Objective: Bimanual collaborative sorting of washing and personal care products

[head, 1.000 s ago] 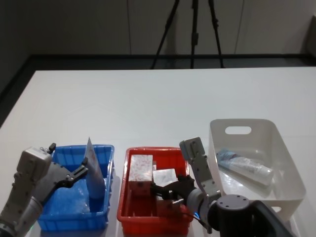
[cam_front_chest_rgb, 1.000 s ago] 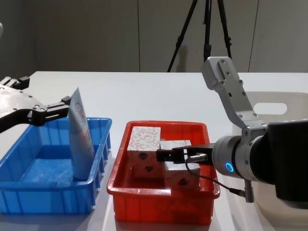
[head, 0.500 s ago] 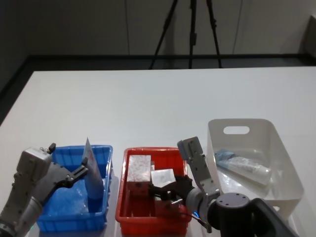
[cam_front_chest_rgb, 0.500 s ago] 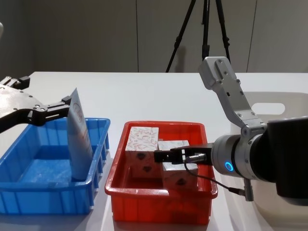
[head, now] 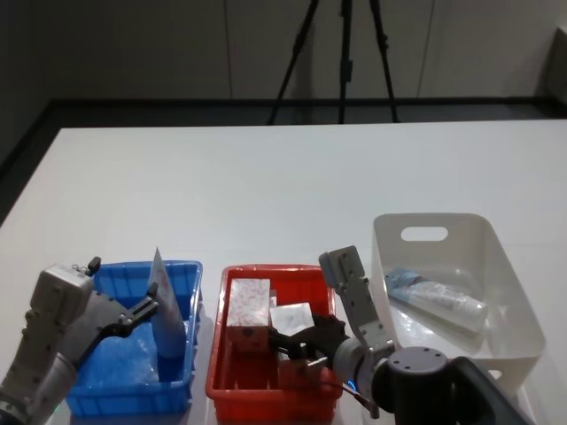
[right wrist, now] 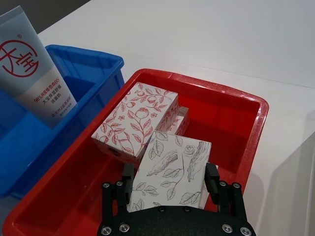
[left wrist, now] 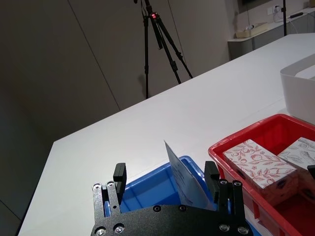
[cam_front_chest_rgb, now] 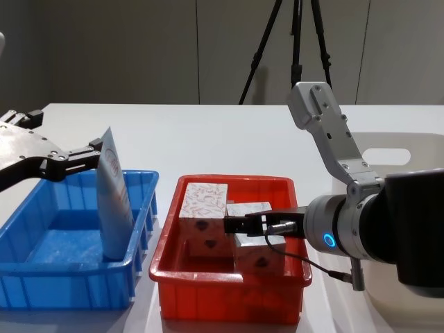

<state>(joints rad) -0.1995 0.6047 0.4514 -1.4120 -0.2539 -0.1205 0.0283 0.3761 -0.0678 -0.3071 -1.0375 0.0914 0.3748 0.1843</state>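
Observation:
A pale-blue tube [head: 166, 319] stands on end in the blue tray [head: 124, 398], leaning against its right wall [cam_front_chest_rgb: 114, 201]. My left gripper [cam_front_chest_rgb: 94, 147] is open around the tube's crimped top, and the tube sits close to one finger [left wrist: 211, 174]. In the red tray [cam_front_chest_rgb: 229, 298] stands a white box with a red pattern [right wrist: 135, 120]. Tilted beside it is a white box with a grey leaf pattern [right wrist: 172, 167], with my right gripper [right wrist: 170, 176] shut on its sides. Another tube [head: 438, 299] lies in the beige tub [head: 514, 292].
The three containers sit in a row at the table's near edge: blue at the left, red in the middle, the tub at the right. A third box [right wrist: 179, 125] is partly hidden under the two in the red tray. A tripod [head: 341, 53] stands behind the table.
The red tray and its boxes have shifted slightly to the left in the head and chest views. Both grippers keep their poses.

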